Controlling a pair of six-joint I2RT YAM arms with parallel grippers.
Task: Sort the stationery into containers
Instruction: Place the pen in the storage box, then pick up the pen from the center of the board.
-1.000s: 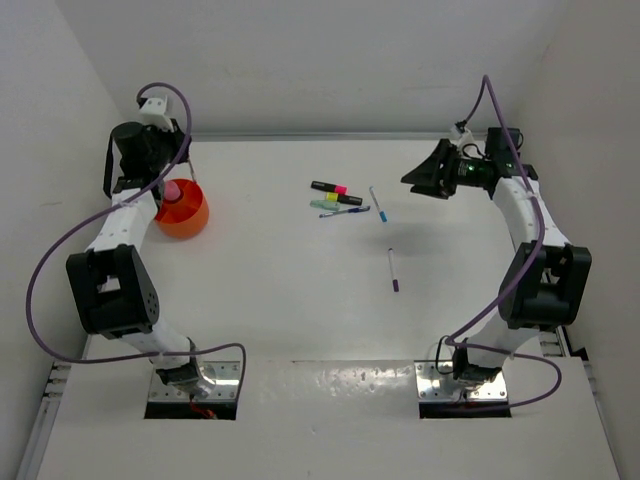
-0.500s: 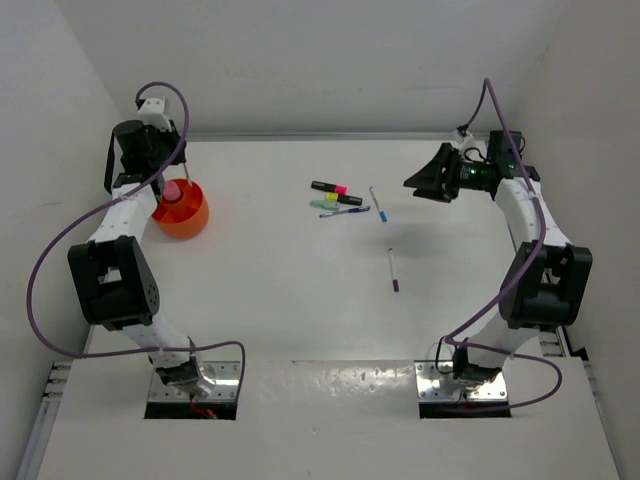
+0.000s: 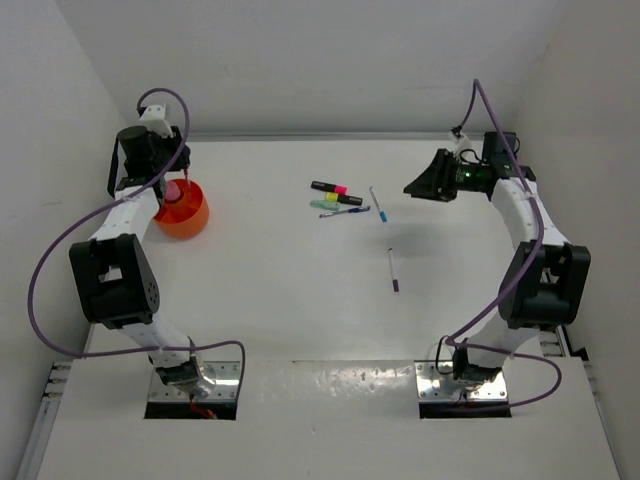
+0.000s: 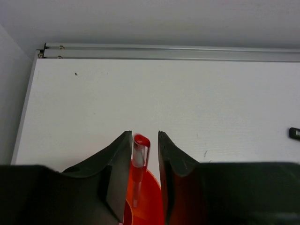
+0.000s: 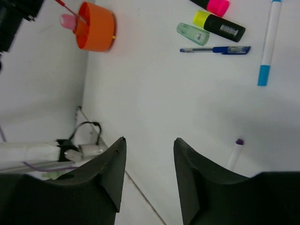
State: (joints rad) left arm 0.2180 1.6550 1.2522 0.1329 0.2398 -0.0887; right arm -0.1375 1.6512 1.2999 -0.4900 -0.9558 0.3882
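the left claw (image 4: 145,136) is standing slightly parted around a red pen (image 4: 139,154) dipping into the orange bowl (image 3: 192,220), likely dropping it. the right claw (image 5: 149,140) is hovering spread, empty; next, fetching the blue-capped pen (image 3: 392,268).

We find the bowl (image 3: 192,222) at the table's (image 3: 280,310) far left, a pen (image 4: 139,161) standing in it; highlighters (image 3: 323,186) cluster at mid-table, a lone pen (image 3: 393,270) before them, rightward.
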